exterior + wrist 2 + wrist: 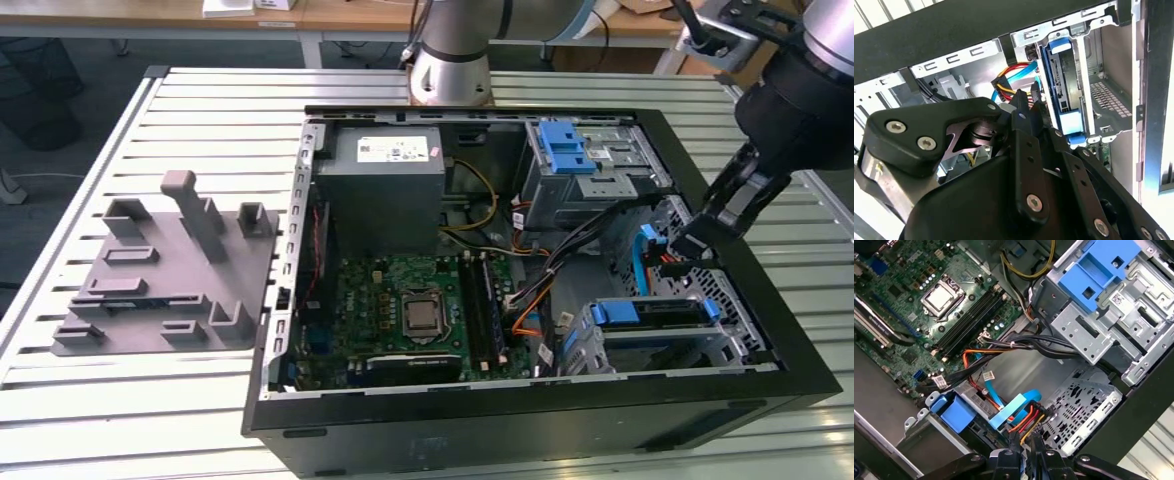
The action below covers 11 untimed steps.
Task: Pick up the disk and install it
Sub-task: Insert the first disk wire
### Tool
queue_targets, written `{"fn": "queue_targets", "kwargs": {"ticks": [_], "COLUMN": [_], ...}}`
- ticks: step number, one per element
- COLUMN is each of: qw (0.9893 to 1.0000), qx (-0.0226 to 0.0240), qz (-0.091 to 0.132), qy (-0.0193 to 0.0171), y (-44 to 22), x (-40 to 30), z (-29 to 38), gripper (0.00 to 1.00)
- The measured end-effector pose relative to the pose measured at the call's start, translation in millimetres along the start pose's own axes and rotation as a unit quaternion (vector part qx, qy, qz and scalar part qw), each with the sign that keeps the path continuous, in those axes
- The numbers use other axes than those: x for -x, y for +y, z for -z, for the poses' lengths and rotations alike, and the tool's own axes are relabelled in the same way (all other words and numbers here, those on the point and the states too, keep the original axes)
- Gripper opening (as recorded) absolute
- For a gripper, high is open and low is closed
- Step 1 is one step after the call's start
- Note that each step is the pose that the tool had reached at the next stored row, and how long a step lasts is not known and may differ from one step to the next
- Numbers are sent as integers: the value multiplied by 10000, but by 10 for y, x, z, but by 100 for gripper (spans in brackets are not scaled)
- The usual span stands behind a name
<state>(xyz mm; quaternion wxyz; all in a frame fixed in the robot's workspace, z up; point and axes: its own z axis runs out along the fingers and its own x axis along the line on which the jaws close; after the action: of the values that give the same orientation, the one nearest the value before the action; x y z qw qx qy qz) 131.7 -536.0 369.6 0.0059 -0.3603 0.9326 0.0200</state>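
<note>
The disk (650, 313), silver-grey in its blue bracket, sits in the lower drive bay at the front corner of the open computer case (747, 290), on the exterior view's right. In both wrist views the disk (1061, 75) (956, 412) is slotted into the metal bay. My gripper (690, 243) hangs just behind that bay, inside the case wall. Its black fingers (1020, 102) stand close together near the plug end of a red, orange and yellow cable bundle (1026, 422), beside a flat blue cable (1014, 410). The gripper (1024, 442) (1027, 97) is a short way from the disk's rear end.
A grey power-supply box (387, 180) stands at the back of the case, and a metal drive cage with a blue latch (581, 150) to its right. The green motherboard (414, 310) lies in the middle. A grey fixture plate (160, 270) rests on the slatted table.
</note>
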Motion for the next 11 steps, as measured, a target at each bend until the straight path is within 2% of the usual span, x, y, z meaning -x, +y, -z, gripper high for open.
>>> {"fn": "queue_targets", "kwargs": {"ticks": [3,6,9,11], "qw": [10000,9994,9981,9968], "qx": [2,8,15,19], "qz": [74,341,611,798], "qy": [2,11,20,26], "y": [-17,-18,-19,-19], "x": [-19,-21,-21,-21], "z": [-8,-27,-50,-62], "gripper": [24,24,24,24]}}
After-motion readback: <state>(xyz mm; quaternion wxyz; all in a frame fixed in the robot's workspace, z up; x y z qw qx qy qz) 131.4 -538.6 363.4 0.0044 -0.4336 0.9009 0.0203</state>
